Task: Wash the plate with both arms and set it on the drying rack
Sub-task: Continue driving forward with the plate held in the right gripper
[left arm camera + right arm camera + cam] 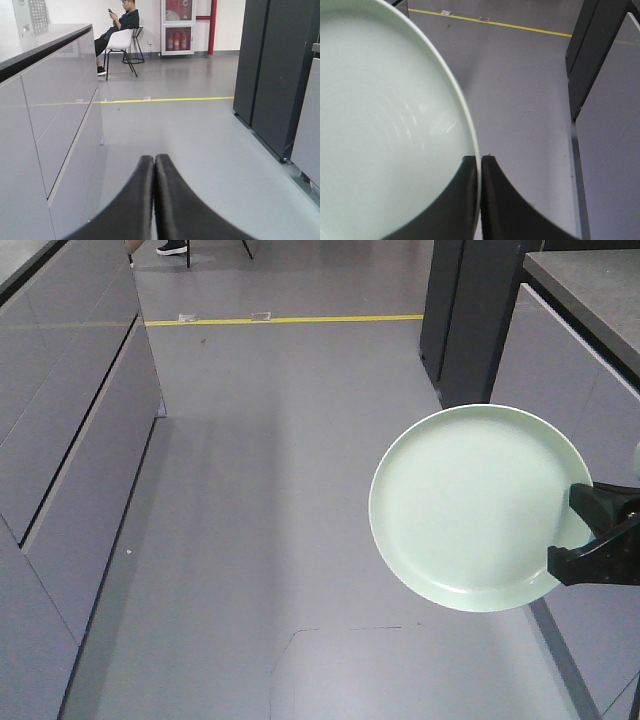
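A pale mint-green plate (470, 505) hangs in the air above the grey floor, its face turned toward the front camera. My right gripper (592, 535) is shut on the plate's right rim. In the right wrist view the plate (380, 125) fills the left side, with its rim pinched between the two black fingers (470, 200) of the right gripper (480, 162). My left gripper (154, 160) is shut with nothing in it and points along the aisle. The drying rack is out of view.
Grey cabinet fronts (70, 440) line the left side and a grey counter (590, 350) the right. A dark tall cabinet (475, 310) stands at the back right. A yellow floor line (290, 318) crosses the aisle. A person sits on a white chair (120, 40) far off.
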Robot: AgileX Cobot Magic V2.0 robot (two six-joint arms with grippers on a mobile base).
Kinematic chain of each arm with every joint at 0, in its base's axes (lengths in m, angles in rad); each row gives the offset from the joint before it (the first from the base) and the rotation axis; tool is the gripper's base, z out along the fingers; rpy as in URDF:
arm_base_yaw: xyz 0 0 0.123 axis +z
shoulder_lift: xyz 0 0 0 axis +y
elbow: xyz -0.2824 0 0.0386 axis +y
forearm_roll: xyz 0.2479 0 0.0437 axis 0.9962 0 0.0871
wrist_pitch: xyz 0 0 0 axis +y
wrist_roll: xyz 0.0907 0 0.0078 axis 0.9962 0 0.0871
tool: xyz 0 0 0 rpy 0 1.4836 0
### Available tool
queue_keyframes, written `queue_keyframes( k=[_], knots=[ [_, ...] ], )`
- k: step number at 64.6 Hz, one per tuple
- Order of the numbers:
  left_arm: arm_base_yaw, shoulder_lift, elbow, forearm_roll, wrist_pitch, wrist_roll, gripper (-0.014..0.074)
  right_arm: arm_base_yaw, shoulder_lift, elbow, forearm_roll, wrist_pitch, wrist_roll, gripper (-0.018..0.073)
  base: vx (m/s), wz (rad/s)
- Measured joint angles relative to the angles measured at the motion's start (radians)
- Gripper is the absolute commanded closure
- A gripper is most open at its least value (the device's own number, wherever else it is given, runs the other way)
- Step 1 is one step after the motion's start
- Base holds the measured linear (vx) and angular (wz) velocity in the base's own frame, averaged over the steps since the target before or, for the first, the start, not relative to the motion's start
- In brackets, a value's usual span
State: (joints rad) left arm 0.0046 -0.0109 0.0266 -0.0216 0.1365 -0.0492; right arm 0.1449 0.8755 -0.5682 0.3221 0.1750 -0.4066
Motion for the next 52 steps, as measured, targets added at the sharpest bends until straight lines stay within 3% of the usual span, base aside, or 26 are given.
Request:
queue_keyframes(
  k=[52],
  knots=[
    [0.000, 0.000, 0.000, 0.000, 0.000, 0.000, 0.0602, 0.000, 0.000, 0.000, 0.000, 0.000, 0.000, 0.0569, 0.11, 0.00]
  ],
)
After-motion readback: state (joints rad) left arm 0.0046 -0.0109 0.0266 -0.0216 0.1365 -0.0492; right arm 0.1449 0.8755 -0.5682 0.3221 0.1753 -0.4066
